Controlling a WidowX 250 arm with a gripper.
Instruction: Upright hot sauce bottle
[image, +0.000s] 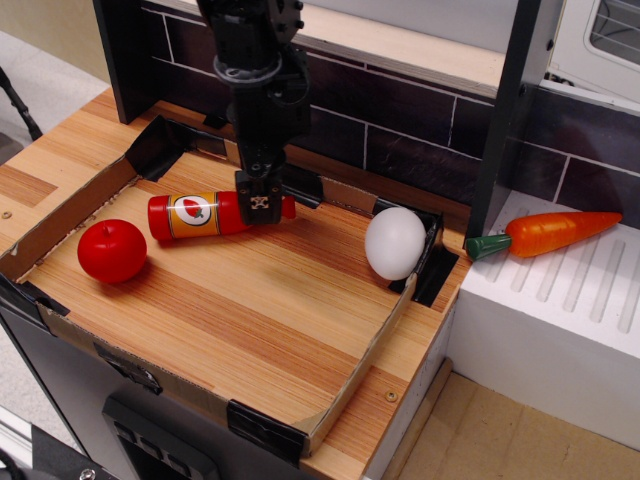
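Right now your gripper (258, 203) sits low over the neck end of the hot sauce bottle (205, 214), which lies on its side on the counter (260, 300), seemingly to lever it upright, though I cannot tell whether the jaws have closed.

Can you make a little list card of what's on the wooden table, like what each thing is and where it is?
bottle: red hot sauce bottle, lying on its side, neck pointing right
gripper: black gripper, down over the bottle's neck; grip cannot be judged
apple: red apple, left of the bottle, apart from it
egg: white egg, at the tray's right side
carrot: orange carrot, on the white counter
tray: wooden tray with cardboard walls
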